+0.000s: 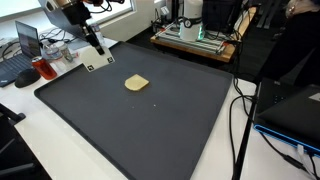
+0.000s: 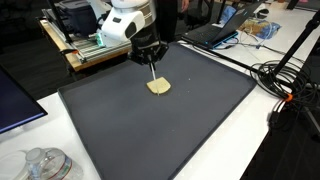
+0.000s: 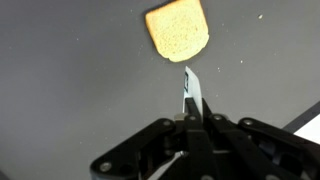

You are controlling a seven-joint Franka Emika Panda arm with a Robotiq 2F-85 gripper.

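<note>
Tan slice (image 3: 177, 30) beyond tool (image 3: 194, 118) clamping blade (image 3: 191, 88).

Looks like a robotics lab set up in office space. Shown first by a white robot arm (image 2: 125, 20) at the top of an exterior view, its gripper (image 3: 188, 80) above a big black mat (image 1: 140, 120) spread on a white table (image 1: 25, 135). Shown also by an open laptop (image 1: 28, 42) at the upper left, a machine with green lights (image 1: 195, 32) on a wooden board at top centre, loose black cables (image 2: 285, 80) at the right edge, and another laptop (image 2: 225, 25) at the upper right. Desks, screens and wiring on every side.
</note>
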